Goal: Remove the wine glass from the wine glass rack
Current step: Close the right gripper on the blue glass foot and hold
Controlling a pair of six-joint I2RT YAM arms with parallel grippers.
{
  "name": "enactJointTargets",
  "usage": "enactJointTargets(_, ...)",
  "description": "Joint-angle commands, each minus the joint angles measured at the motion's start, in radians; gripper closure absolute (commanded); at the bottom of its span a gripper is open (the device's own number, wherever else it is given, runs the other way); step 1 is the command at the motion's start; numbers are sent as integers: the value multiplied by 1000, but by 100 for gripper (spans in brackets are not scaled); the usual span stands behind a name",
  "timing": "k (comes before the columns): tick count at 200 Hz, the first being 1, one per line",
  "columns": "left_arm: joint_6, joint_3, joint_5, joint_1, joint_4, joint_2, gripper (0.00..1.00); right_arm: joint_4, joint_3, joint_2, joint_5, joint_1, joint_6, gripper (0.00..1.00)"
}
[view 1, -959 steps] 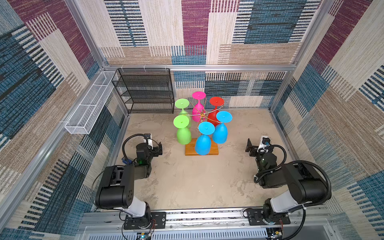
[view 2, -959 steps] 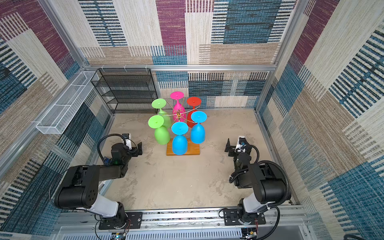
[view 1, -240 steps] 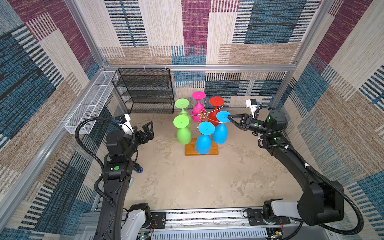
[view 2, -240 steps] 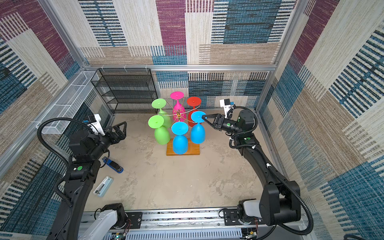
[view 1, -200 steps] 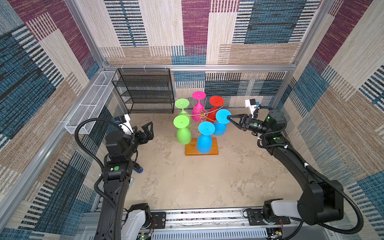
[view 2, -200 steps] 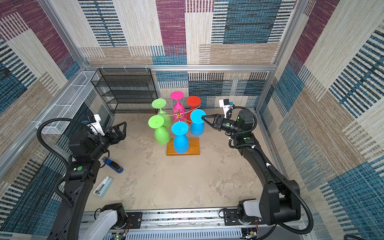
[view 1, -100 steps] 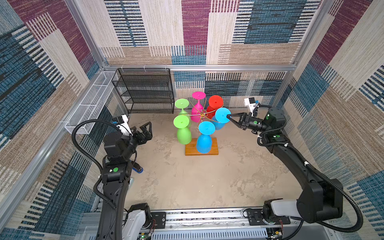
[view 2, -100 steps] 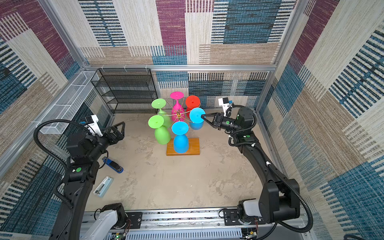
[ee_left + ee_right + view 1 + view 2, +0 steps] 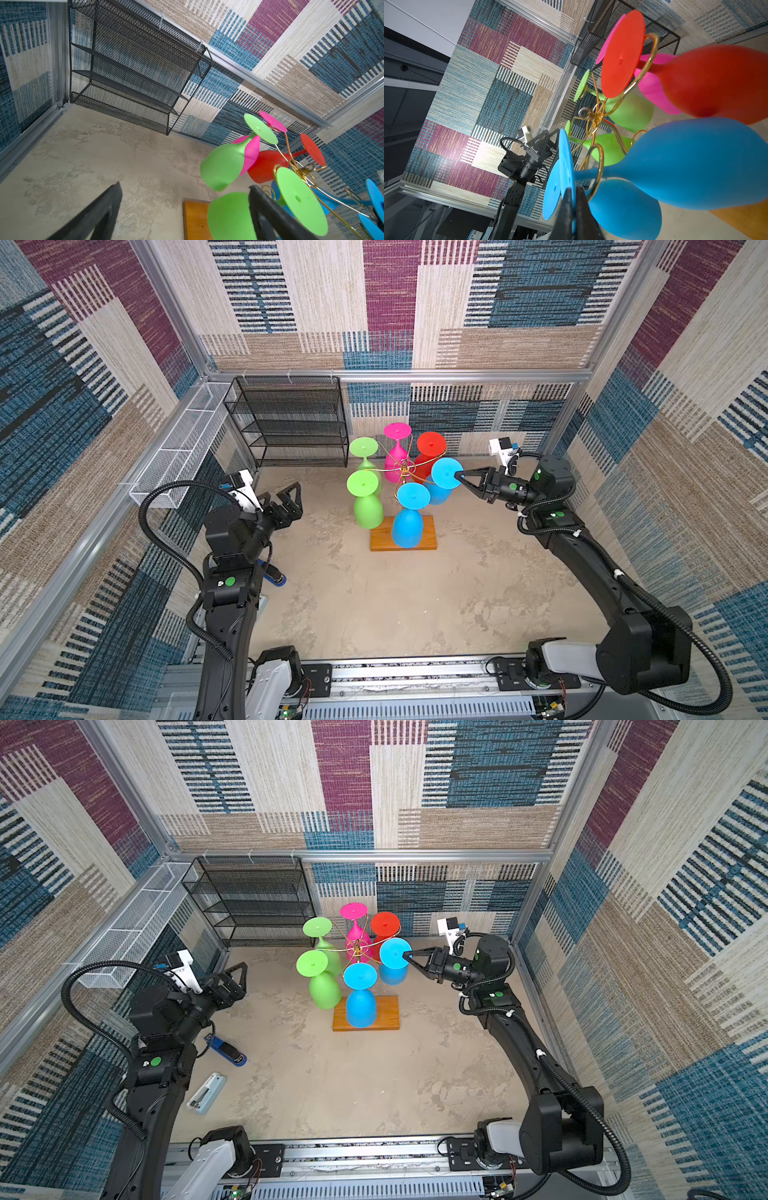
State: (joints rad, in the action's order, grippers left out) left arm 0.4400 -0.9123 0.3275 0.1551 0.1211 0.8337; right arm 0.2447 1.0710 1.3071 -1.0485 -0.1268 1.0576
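Observation:
The wine glass rack (image 9: 402,467) is a gold wire stand on an orange-brown wooden base (image 9: 428,540), near the back in both top views. Two green, a pink, a red and two blue glasses hang upside down from it. My right gripper (image 9: 457,478) is shut on the round foot of the right-hand blue wine glass (image 9: 444,472), seen edge-on between the fingers in the right wrist view (image 9: 566,166). Its stem still passes through a gold loop (image 9: 598,164) and its bowl (image 9: 691,164) is tilted. My left gripper (image 9: 291,495) hangs open and empty, left of the rack.
A black mesh shelf unit (image 9: 291,423) stands against the back wall. A long white wire basket (image 9: 178,456) hangs on the left wall. A blue stapler (image 9: 226,1050) and a white stapler (image 9: 205,1092) lie on the floor below my left arm.
My right gripper has lifted the blue glass's foot slightly and the bowl has swung up and back behind it. My left gripper has moved up.

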Motion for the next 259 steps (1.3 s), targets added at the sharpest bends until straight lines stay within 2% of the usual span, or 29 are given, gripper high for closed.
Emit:
enactJointTargets(1,9,3,18,4,-32,-4,3,2,22,-7,-19,-2,15,100)
enactJointTargets(69,24,9,34,16,-49,-2,3,-7,51,-2,-18,-3,28,100)
enactJointTargets(115,37,16,46,27,-63,-3,3,-65,38,-30,-13,-3,-15,100)
enactJointTargets(188,57,22,61,40,-81,4,3,-62,-18,-70,-11,-10,-24,100)
enactJointTargets(259,65,27,64,43,-88,5,3,-31,3,-51,14,-50,-13,100)
